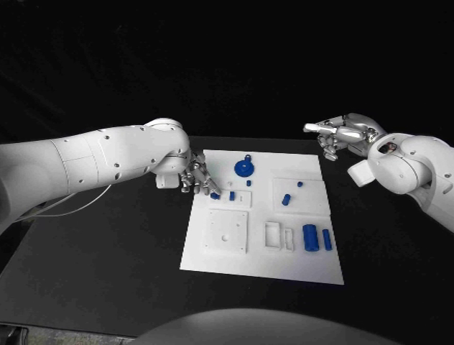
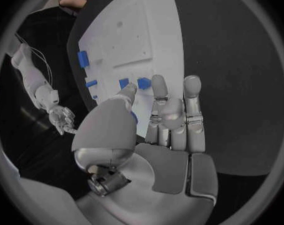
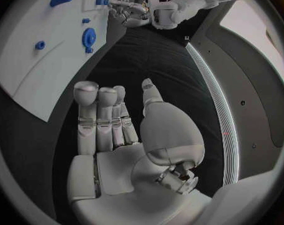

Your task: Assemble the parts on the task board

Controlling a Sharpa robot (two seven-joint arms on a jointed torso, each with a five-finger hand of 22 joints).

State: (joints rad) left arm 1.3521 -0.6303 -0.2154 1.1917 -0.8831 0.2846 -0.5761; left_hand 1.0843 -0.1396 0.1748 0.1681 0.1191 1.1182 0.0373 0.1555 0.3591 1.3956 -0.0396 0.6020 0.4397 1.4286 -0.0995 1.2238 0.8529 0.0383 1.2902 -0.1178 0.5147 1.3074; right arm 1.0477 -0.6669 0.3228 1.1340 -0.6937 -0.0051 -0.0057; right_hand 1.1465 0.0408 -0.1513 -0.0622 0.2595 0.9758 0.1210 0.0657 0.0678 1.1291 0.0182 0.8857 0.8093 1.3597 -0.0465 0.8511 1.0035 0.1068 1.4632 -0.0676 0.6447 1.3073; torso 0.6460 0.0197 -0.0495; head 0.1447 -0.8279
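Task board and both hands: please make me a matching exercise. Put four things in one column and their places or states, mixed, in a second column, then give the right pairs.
Things:
1. left hand
2. right hand
3. blue gear-shaped part
4. two blue cylinders

Places or states:
A. lie side by side near the task board's lower right
B. off the board, past its far right corner, holding nothing
C. fingertips at a small blue part on the board's left edge
D. on the board's far middle

Pairs: 1-C, 2-B, 3-D, 4-A
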